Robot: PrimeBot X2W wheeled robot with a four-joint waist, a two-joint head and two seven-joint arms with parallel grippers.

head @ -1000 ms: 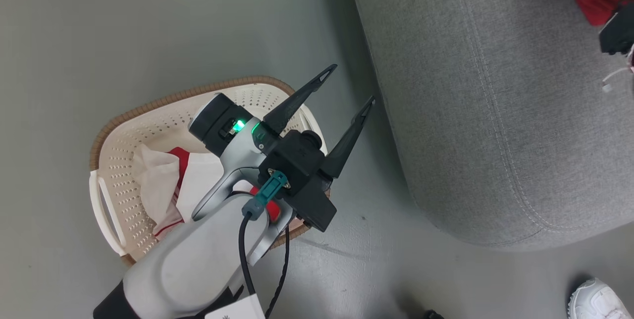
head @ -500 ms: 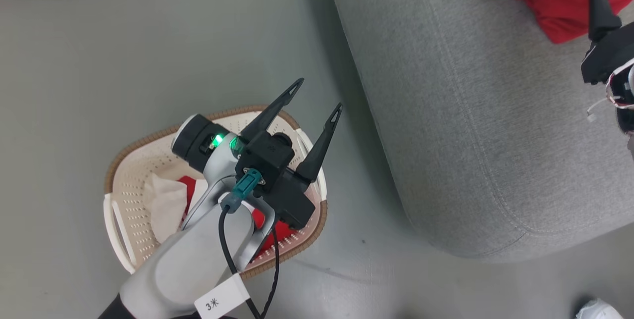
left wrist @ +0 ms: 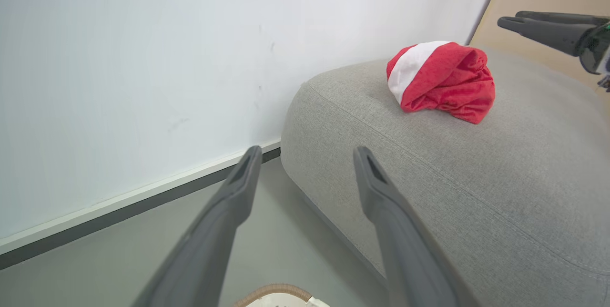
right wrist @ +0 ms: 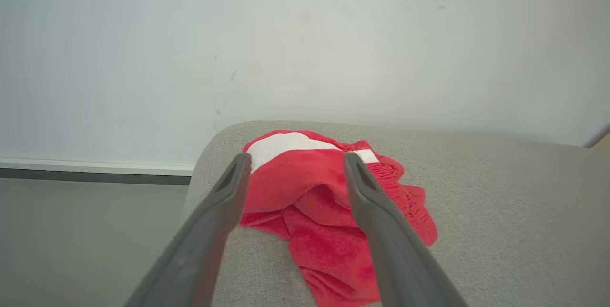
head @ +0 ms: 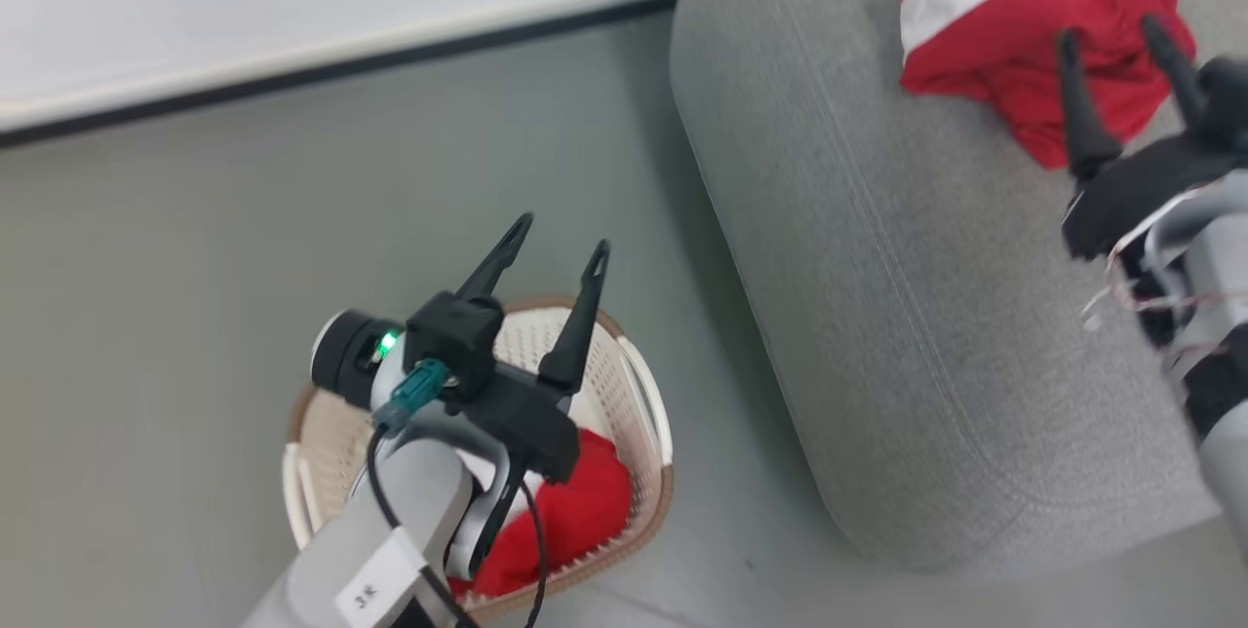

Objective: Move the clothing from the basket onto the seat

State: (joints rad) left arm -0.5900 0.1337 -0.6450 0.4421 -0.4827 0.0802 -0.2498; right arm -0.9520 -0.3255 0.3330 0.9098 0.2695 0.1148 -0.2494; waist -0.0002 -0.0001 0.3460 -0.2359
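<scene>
A red and white garment [head: 1014, 72] lies crumpled on the light-grey seat [head: 916, 316]; it is also in the left wrist view [left wrist: 441, 80] and the right wrist view [right wrist: 324, 202]. My right gripper [head: 1111, 33] hangs open just above and in front of it, holding nothing. More red clothing [head: 570, 521] lies in the cream basket [head: 634, 394] on the floor, partly hidden by my left arm. My left gripper [head: 556, 233] is open and empty above the basket's far rim, fingers pointing toward the wall.
A white wall with a dark baseboard [head: 331, 72] runs behind the basket and the seat. Grey floor [head: 195, 267] surrounds the basket. The seat's rounded corner [left wrist: 305, 102] stands close to the basket's right side.
The head camera has tilted up, bringing the wall into view. My right gripper has opened and let go of the red garment, which now lies on the seat. The left gripper stays open.
</scene>
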